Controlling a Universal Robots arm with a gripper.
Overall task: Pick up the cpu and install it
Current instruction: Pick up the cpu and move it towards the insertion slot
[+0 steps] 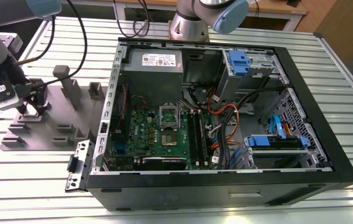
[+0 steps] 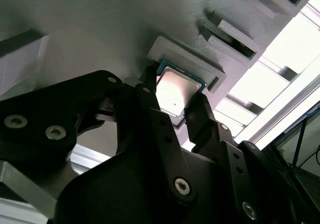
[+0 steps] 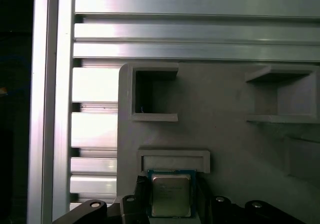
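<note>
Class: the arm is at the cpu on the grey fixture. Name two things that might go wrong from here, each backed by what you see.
The gripper pinches the cpu by two thin edges only, so it may slip or tilt. The cpu sits close to the grey fixture's raised lip, which it might catch when lifted.

Slatted aluminium tabletop [image 1: 27, 186] (glaring under bright light); wooden desk [image 1: 270, 8] behind.
</note>
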